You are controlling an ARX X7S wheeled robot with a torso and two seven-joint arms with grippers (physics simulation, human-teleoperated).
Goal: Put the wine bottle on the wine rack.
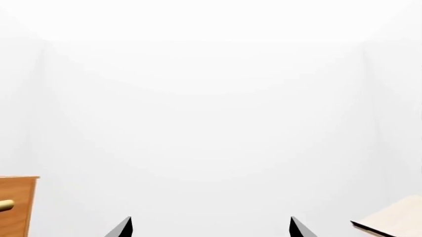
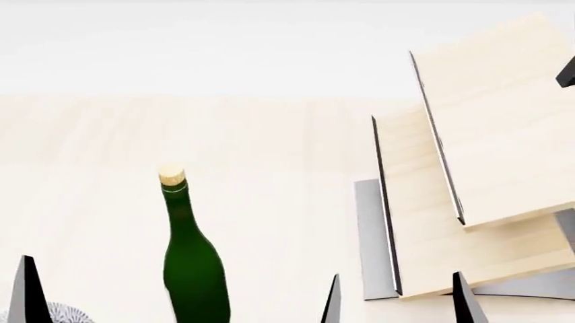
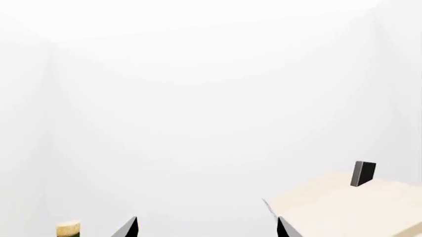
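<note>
The wine bottle (image 2: pixel 193 269) stands upright on the light wood table, dark green with a tan cork (image 2: pixel 172 176). In the right wrist view only that cork (image 3: pixel 66 228) shows. The wine rack (image 2: pixel 476 134) stands to the bottle's right, two slanted light boards on a grey base (image 2: pixel 370 235). Its boards also show in the right wrist view (image 3: pixel 329 207) and the left wrist view (image 1: pixel 392 219). My right gripper (image 2: pixel 400 299) is open, fingertips low in front of the rack. My left gripper (image 1: pixel 209 227) is open and empty. One left fingertip (image 2: pixel 27 289) shows left of the bottle.
An orange-brown cabinet (image 1: pixel 17 207) with a brass handle (image 1: pixel 5 206) sits at the edge of the left wrist view. A small black block (image 3: pixel 364 174) sits on the rack's upper board. A grey ribbed object (image 2: pixel 63 314) peeks in at the near left. White wall lies behind.
</note>
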